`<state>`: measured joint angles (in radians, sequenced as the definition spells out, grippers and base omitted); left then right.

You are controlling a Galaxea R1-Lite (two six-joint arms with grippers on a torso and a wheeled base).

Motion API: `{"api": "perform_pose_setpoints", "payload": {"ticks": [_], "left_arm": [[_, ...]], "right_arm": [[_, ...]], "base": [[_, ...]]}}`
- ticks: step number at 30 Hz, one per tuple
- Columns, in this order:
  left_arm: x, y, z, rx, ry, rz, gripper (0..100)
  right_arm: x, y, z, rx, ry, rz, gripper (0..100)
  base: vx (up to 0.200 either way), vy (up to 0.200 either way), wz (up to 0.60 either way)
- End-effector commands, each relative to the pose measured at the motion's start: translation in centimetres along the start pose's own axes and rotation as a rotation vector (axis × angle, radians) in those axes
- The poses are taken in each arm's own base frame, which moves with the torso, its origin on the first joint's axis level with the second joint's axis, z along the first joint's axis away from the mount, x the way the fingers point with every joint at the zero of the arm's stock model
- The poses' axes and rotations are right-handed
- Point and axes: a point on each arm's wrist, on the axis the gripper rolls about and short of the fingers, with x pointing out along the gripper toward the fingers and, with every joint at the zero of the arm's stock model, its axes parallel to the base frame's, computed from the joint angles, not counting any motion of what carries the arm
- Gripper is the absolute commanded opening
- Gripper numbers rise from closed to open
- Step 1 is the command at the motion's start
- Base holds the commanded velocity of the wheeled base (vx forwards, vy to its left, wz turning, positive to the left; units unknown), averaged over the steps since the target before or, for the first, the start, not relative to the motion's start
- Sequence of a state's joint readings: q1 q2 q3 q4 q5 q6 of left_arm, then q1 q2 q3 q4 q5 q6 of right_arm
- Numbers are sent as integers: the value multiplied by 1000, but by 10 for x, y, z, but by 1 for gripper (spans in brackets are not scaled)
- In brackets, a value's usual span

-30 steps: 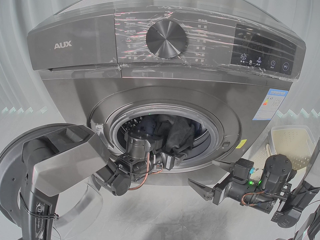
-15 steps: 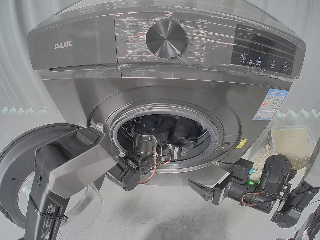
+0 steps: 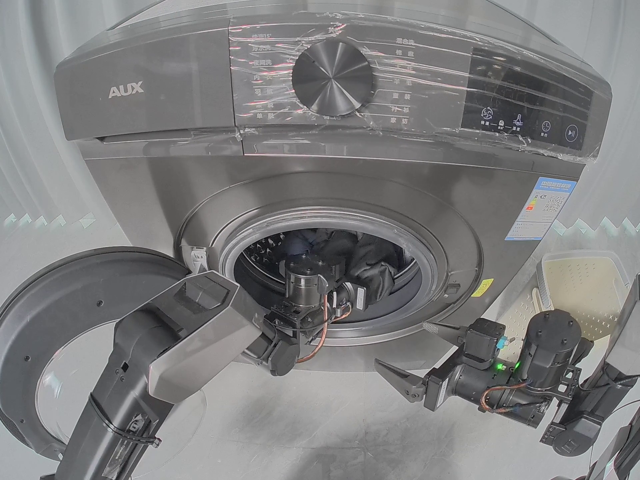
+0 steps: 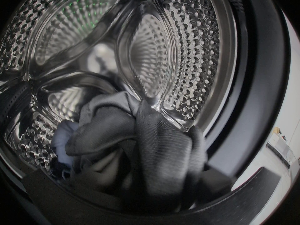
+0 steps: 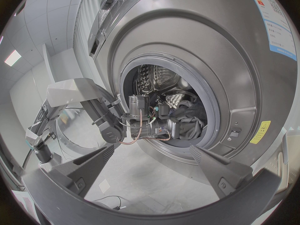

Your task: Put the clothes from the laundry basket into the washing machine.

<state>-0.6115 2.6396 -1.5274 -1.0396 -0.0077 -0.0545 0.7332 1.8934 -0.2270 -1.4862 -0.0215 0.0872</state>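
Left gripper [image 3: 365,293]: reaches through the door opening of the washing machine [image 3: 320,168], its tip against the dark clothes [image 4: 156,153]. Grip state cannot be told: the cloth bunches up right in front of the left wrist camera and covers the tip.

Right gripper [image 3: 401,343]: jaws spread wide, holding nothing. It hangs outside the machine, below and to the right of the opening, above the floor [image 3: 320,421], pointing towards the left arm.

Clothes: a crumpled heap of dark grey and black fabric in the lower front of the drum [image 4: 150,60], just behind the grey door seal [image 3: 427,261]. A paler, bluish piece [image 4: 61,138] lies at the far side of the heap, against the perforated drum wall. All visible clothing is within the opening.

Door [image 3: 47,301]: swung fully open on the robot's left; the left arm passes in front of it.

Laundry basket [image 3: 587,288]: cream perforated plastic, on the floor at the right of the machine, just behind the right arm.

Machine front: round dial [image 3: 332,77] at the middle of the control panel, clear film [image 3: 427,68] wrinkled over the panel, blue-edged label [image 3: 540,208] to the upper right of the opening, small yellow sticker [image 3: 482,287] at its lower right.
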Motion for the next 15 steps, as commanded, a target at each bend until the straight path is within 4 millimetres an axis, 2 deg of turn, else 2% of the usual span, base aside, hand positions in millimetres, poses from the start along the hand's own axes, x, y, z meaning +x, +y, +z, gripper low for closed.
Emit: {"api": "perform_pose_setpoints", "payload": {"ticks": [1, 4, 10, 15], "left_arm": [[15, 7, 3, -2, -76, 52, 0], [25, 23, 20, -3, -160, 118, 0], [41, 42, 56, -21, -331, 218, 0], [39, 54, 58, -25, -315, 245, 0]], "right_arm": [[1, 0, -1, 0, 4, 1, 100], [1, 0, -1, 0, 4, 1, 100], [2, 0, -2, 0, 9, 1, 100], [3, 0, -2, 1, 7, 1, 100]], "base": [[0, 0, 0], [0, 0, 0], [0, 0, 0], [0, 0, 0]]}}
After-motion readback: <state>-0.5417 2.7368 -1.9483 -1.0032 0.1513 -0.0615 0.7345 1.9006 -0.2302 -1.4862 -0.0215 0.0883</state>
